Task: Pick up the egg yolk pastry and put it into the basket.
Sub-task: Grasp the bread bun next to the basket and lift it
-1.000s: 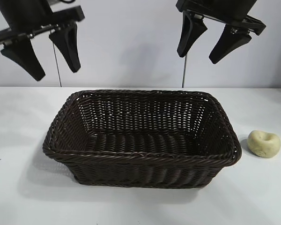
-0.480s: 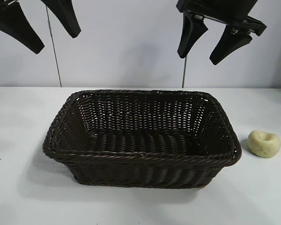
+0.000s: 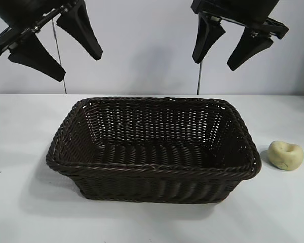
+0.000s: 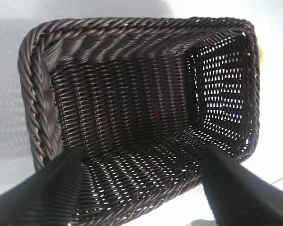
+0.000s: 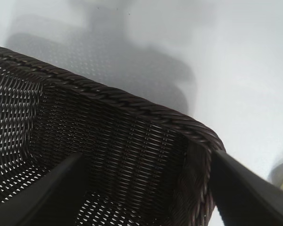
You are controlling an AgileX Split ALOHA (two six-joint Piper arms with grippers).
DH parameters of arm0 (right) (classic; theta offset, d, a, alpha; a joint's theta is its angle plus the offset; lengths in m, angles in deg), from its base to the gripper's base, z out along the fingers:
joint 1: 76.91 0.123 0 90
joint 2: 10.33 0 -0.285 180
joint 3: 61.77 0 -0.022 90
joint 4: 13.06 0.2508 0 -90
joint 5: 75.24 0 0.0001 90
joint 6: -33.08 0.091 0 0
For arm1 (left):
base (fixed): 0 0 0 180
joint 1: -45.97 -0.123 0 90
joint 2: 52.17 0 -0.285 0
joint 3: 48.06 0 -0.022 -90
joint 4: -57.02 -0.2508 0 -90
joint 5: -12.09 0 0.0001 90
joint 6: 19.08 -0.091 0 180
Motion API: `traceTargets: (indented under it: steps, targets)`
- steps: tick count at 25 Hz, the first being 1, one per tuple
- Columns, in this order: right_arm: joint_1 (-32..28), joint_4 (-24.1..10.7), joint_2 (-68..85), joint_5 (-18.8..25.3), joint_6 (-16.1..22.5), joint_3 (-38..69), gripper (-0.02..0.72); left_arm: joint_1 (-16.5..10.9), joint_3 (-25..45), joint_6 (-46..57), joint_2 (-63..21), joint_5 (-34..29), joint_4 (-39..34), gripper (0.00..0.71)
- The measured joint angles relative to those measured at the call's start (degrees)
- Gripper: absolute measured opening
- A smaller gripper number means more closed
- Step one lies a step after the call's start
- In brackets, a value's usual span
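The small pale yellow dimpled egg yolk pastry [image 3: 286,155] lies at five o'clock below the nearer right gripper [image 3: 232,46], fingers spread and empty, beside the dark woven wicker basket [image 3: 152,169]

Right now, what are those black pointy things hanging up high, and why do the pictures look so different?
Those are two robot arms' pincers. The left pincer and right pincer both hang open and hold nothing. One picture is taken from a camera facing the arms. The other two come from cameras on each wrist, looking down past the black fingers. On the white table sits a large dark brown woven wicker basket with nothing visible inside. Beside its right end lies a small pale yellow doughy egg yolk pastry, apart from the basket.
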Motion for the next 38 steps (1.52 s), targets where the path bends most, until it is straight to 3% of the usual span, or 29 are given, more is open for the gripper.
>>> traceTargets:
  steps: [15, 20, 31, 38]
  targets:
    - [0.0, 0.0, 0.0, 0.55, 0.0, 0.0, 0.528, 0.0, 0.0, -0.1, 0.0, 0.36, 0.02, 0.521]
    - [-0.45, -2.39, 0.0, 2.6, 0.0, 0.0, 0.528, 0.0, 0.0, -0.1, 0.0, 0.36, -0.28, 0.521]
    - [-12.54, -4.1, 0.0, 9.35, -0.23, 0.0, 0.524, 0.0, 0.0, -0.12, 0.0, 0.36, -0.81, 0.521]
    - [-15.79, -4.36, 0.0, 9.67, -0.23, 0.0, 0.518, 0.0, 0.0, -0.18, 0.0, 0.36, -0.81, 0.521]
